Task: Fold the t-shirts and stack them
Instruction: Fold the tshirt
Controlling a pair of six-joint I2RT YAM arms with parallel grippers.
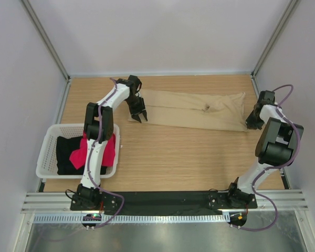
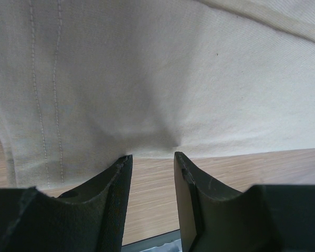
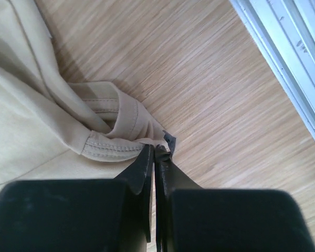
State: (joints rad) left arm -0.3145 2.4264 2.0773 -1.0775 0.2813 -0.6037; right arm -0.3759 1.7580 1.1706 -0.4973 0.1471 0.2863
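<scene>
The tan t-shirt lies in a long folded band across the far half of the wooden table. My left gripper stands open at its left end. In the left wrist view the left gripper has its fingertips right at the tan cloth's near edge, with bare wood between the jaws. My right gripper is at the shirt's right end. In the right wrist view the right gripper is shut on a bunched, stitched hem corner of the tan t-shirt. A red-pink t-shirt and a black t-shirt lie in the basket.
A white slotted basket stands at the table's left near edge, beside the left arm. A metal frame rail runs along the table's right edge, close to the right gripper. White walls close the back and sides.
</scene>
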